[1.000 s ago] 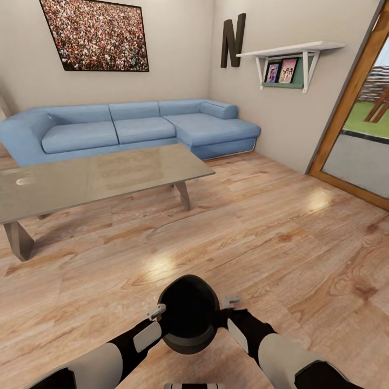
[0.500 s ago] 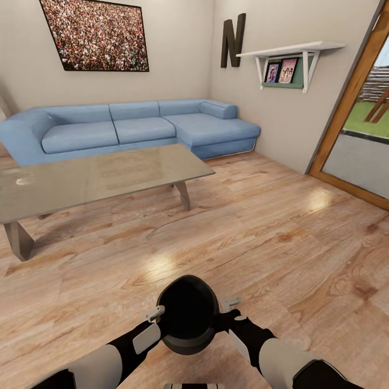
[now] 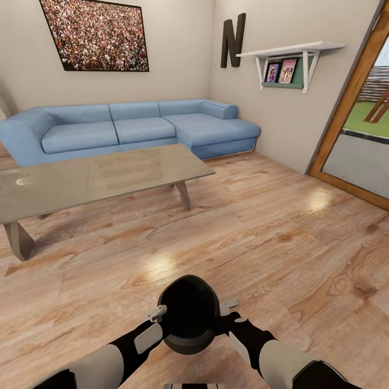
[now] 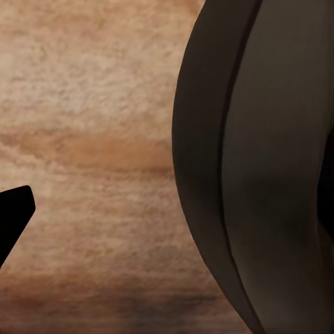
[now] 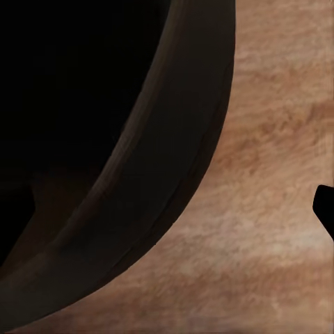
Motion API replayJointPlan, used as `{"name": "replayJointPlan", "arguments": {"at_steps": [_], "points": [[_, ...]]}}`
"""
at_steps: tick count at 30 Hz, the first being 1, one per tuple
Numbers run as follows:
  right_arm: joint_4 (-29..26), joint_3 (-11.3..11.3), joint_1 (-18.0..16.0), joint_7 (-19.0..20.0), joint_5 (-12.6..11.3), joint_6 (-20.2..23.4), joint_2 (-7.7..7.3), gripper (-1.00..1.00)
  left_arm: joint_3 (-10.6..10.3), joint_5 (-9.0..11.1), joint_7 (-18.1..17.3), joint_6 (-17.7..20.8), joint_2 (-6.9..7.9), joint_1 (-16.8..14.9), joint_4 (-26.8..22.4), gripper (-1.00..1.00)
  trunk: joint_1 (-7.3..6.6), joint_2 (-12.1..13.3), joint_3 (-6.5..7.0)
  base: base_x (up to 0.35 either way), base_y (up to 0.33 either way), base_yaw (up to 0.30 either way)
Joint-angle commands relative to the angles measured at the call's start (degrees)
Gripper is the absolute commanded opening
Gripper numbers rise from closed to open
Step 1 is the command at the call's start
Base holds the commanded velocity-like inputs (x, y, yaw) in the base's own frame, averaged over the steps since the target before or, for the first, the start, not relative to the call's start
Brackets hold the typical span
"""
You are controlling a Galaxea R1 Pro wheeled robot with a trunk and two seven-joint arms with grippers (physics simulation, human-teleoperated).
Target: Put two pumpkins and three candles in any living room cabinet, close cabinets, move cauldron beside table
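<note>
Carrying the cauldron appears to be the step in hand: the black pot sits between the left gripper and the right gripper, low in front of the robot's trunk, above the wooden floor. In the head view each gripper is pressed against one side of the pot, the left one at its left flank and the right one at its right flank, so the pot is squeezed between the two arms. Whether the fingers of each gripper are spread or pressed together I cannot tell; in the left wrist view one dark fingertip stands apart from the curved wall of the cauldron, and in the right wrist view the thick rim passes close by, with another dark tip at the far edge.

The table with its glass top stands ahead of the grippers and toward the left-hand side, well apart from the pot. My judgement is that the next move calls for driving the base forward and to the left until the pot is just beside a leg or an edge of the table, then lowering both arms together and letting go evenly. If one arm moves more than the other, the pot could slip or tilt out of the squeeze.
</note>
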Motion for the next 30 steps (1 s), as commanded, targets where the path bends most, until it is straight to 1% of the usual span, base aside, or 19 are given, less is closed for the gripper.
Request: {"name": "replayJointPlan", "arguments": {"at_steps": [1, 4, 8, 17, 24, 29, 30], "points": [[0.0, 0.01, 0.02, 0.62, 0.0, -0.01, 0.0, 1.0, 0.0, 0.0, 0.0, 0.0, -0.01, 0.02, 0.02, 1.0, 0.0, 0.0, 0.0, 0.0, 0.0, 0.0], [-0.03, 0.02, -0.01, 2.13, 0.0, 0.0, 0.01, 1.0, 0.01, 0.0, 0.0, 0.0, -0.02, 0.0, 0.07, 1.0, 0.0, 0.0, 0.0, 0.0, 0.0, 0.0], [-0.03, 0.03, -0.02, 2.68, -0.01, 0.06, 0.01, 1.0, 0.01, 0.06, 0.0, 0.0, -0.01, 0.0, 0.02, 1.0, 0.0, 0.0, 0.0, 0.0, 0.0, 0.0], [0.0, 0.03, -0.02, 2.74, -0.09, 0.15, 0.0, 1.0, 0.01, 0.09, 0.0, 0.0, -0.03, 0.0, -0.04, 1.0, 0.23, -0.12, -1.99, 0.0, 0.0, 0.0], [0.0, -0.05, 0.03, 3.06, -0.09, 0.13, -0.07, 1.0, 0.01, 0.09, 0.0, 0.0, -0.03, 0.0, -0.08, 1.0, 0.23, -0.12, -1.99, 0.0, 0.0, 0.0], [0.0, -0.06, 0.06, 3.12, -0.09, 0.07, -0.06, 1.0, 0.01, 0.09, 0.0, 0.0, -0.03, 0.0, -0.08, 1.0, 0.36, -0.19, -3.1, 0.0, 0.0, 0.0], [0.02, -0.06, 0.06, 3.14, -0.09, 0.07, -0.07, 1.0, 0.01, 0.09, 0.0, 0.0, -0.03, 0.0, -0.08, 1.0, 0.36, -0.19, -3.1, 0.0, 0.0, 0.0]]}}
